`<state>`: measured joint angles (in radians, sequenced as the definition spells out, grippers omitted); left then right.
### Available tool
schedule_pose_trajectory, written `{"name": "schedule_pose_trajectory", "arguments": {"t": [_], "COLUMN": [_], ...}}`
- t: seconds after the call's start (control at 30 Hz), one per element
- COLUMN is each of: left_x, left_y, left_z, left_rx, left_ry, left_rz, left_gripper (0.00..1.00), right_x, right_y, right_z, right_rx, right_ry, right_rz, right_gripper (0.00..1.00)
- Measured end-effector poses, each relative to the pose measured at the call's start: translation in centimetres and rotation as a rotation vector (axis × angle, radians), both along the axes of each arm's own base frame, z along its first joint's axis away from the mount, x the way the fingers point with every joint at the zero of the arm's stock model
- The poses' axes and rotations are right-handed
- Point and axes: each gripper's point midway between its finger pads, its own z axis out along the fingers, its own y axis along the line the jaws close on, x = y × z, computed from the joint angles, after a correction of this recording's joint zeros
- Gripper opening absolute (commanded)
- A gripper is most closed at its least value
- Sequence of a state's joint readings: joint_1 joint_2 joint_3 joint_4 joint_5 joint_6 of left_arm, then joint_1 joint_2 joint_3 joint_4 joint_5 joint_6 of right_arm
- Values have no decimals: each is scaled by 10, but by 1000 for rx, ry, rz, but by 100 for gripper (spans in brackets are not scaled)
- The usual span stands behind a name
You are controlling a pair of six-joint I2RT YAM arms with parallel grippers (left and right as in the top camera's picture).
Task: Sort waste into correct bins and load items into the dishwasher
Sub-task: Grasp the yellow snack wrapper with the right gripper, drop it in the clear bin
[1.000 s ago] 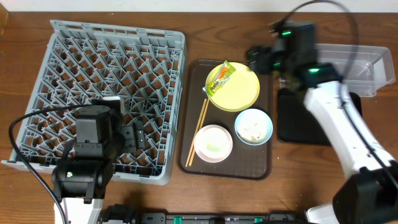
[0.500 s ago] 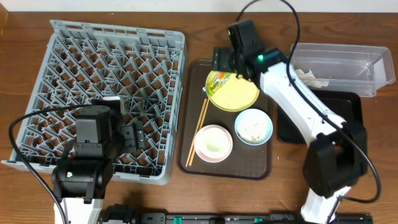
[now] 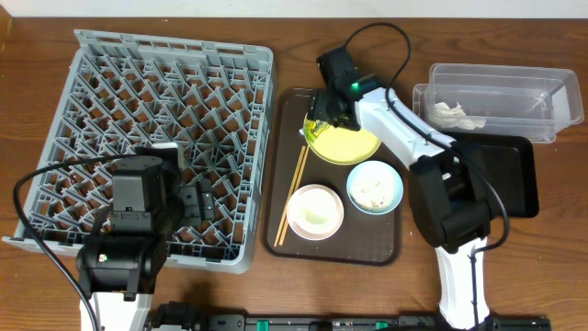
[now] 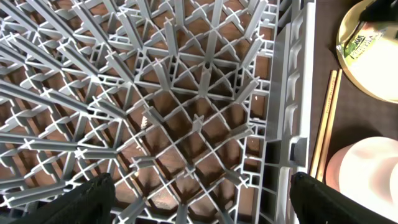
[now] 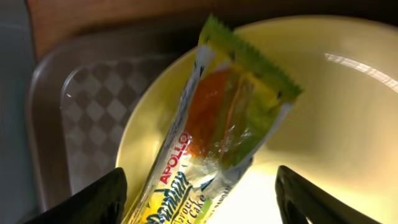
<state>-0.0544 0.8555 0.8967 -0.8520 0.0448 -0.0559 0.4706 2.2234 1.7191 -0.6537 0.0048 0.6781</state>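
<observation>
Brown wooden table (image 3: 28,101), pale strip beyond its far edge. At left, grey dish rack (image 3: 175,41) beneath the left claw (image 4: 202,196), spread wide, holding nothing. Midway, brown serving tray (image 3: 367,241). On its yellow-green plate (image 5: 336,112), lying aslant, glossy crinkled snack wrapper (image 5: 217,124), yellow-green with orange print, flanked by the right claw (image 5: 199,202), spread open, not clamped.

Yellow-green snack wrapper (image 5: 217,134), flat on yellow-green plate (image 5: 348,106)

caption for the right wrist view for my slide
Right claw open above a yellow-green printed snack wrapper lying on a round yellow-green plate on a brown tray
</observation>
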Motion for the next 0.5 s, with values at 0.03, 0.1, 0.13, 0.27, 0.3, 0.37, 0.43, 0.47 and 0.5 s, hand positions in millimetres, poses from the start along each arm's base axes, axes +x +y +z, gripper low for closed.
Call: {"name": "schedule_pose_trajectory", "arguments": {"t": [0.03, 0.1, 0.13, 0.27, 0.3, 0.37, 0.43, 0.47, 0.5], "left_x": [0, 0, 0, 0, 0, 0, 0, 0, 0], "left_y": [0, 0, 0, 0, 0, 0, 0, 0, 0], "left_z": [0, 0, 0, 0, 0, 0, 0, 0, 0], "left_rx": [0, 0, 0, 0, 0, 0, 0, 0, 0], "left_ry": [0, 0, 0, 0, 0, 0, 0, 1, 0], "left_rz": [0, 0, 0, 0, 0, 0, 0, 0, 0], "left_gripper": [90, 90, 91, 90, 91, 90, 91, 90, 90], "right_x": [-1, -4, -5, -14, -17, -21, -26, -29, -33], "right_y": [1, 5, 5, 4, 2, 0, -3, -4, -6], "right_z": [-2, -4, -5, -10, -11, -12, -14, -15, -17], "right_rx": [-1, -4, -5, -22, -26, -35, -49, -58, -69], "right_ry": [4, 11, 17, 52, 62, 81, 101, 113, 129], "right_rz": [0, 8, 7, 10, 7, 4, 10, 18, 21], "right_gripper": [73, 68, 64, 34, 31, 22, 4, 1, 1]}}
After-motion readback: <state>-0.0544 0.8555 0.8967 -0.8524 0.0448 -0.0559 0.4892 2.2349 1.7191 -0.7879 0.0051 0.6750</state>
